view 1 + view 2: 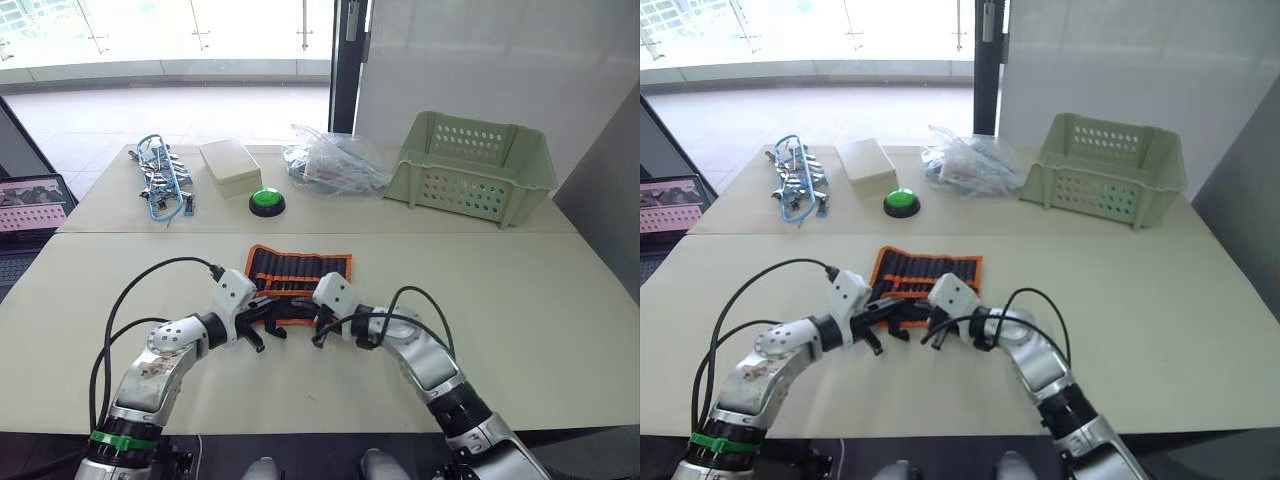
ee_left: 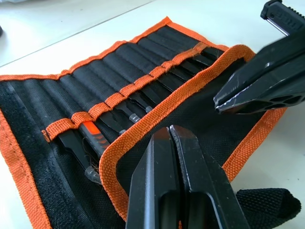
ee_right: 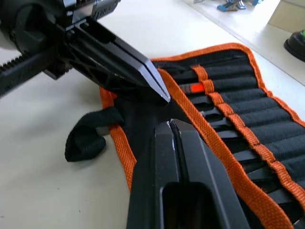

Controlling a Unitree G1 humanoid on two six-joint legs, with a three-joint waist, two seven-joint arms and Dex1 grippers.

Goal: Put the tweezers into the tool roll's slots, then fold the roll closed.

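Centrally, just in front of the table's seam, the tool roll is lying open with the tweezers slotted inside; the left gripper and right gripper, both closed and empty, are resting on its near flap.

Bright daylight from far windows, washed-out glare, soft shadows, sharp close-ups

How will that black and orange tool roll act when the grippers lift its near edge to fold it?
The tool roll is thin fabric, so it will probably flop and bend. The tweezers tucked in its slots may stiffen that part. Its loose strap will likely dangle.
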